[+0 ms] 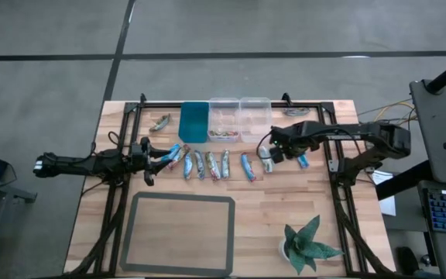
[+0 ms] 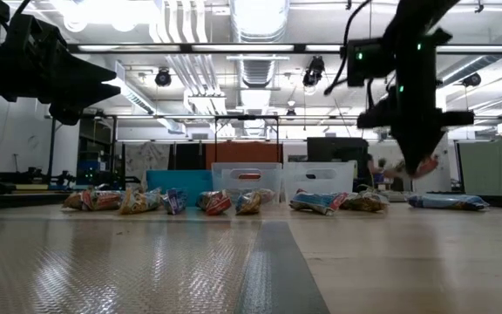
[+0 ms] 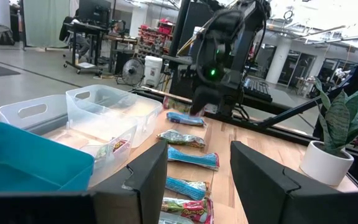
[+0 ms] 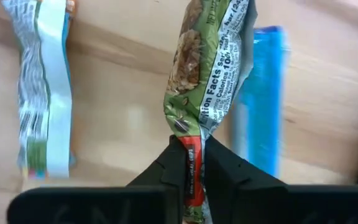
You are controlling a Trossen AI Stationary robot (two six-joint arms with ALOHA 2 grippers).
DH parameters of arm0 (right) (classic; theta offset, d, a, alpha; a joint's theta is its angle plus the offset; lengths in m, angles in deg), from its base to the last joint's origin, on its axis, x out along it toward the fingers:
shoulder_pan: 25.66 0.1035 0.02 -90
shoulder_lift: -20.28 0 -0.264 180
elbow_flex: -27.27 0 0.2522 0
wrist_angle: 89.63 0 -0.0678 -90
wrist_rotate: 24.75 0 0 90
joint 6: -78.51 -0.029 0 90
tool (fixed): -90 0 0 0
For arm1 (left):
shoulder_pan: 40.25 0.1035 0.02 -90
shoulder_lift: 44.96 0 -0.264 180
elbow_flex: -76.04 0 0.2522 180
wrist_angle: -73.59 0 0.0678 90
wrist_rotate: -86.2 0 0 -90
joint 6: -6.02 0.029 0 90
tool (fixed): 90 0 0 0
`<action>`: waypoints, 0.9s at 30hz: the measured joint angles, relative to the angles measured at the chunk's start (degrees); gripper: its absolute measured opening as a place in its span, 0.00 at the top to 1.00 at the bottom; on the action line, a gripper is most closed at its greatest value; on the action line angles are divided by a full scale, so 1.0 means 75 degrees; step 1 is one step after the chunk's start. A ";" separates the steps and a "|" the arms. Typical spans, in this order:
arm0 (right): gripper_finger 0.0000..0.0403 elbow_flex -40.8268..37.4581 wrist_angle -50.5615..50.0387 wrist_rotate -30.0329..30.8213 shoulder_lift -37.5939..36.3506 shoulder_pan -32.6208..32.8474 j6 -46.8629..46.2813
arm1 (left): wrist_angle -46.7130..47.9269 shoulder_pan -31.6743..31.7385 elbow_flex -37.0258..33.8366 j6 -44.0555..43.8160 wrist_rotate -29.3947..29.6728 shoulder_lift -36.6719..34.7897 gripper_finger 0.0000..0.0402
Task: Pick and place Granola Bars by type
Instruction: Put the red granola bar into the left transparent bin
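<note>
- Right gripper (image 4: pixel 191 163) is what you are working with – its fingers are clenched on the red end seam of a green granola bar (image 4: pixel 211 68), which is hanging clear of the table (image 1: pixel 324 225) beside the row.
- You are holding only by the seam, so I judge the bar is likely to be swinging. Carry it slowly and high enough to be clearing the bin walls, and lower it well inside before letting go.
- You are choosing among three bins at the far edge: one teal bin (image 1: pixel 194 122) and two clear bins, the middle one (image 1: pixel 224 108) and the end one (image 1: pixel 255 108). Something wrapped is lying in the middle one (image 1: pixel 223 135), but its type is too small to tell – check its wrapper against yours before you release.
- One grey mat (image 1: pixel 180 232) and one potted plant (image 1: pixel 310 245) are sitting at the near edge, well apart from your path.
- Left gripper (image 1: pixel 159 157) is waiting at the row's left end, fingers spread and gripping nothing, just beside a blue bar (image 1: pixel 174 153).
- Counting bars from above, you are looking at about eleven: eight lying in the row, about four of them blue; one left of the teal bin (image 1: pixel 159 122); one in the bin; one in your grasp.
</note>
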 joint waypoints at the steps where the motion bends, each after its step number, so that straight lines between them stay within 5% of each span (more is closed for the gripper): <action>1: 0.93 0.0179 -0.0306 -0.0006 -0.0090 0.0000 0.0017 | -0.0001 0.0001 0.0000 0.0001 -0.0001 0.0000 0.61; 12: 0.93 0.2676 -0.2494 0.0036 -0.0552 -0.0163 0.1507 | 0.0001 0.0002 -0.0002 0.0001 0.0001 0.0000 0.61; 27: 0.93 0.5966 -0.4241 -0.0670 0.0920 -0.0665 0.4879 | 0.0000 0.0002 0.0001 0.0001 -0.0002 0.0003 0.61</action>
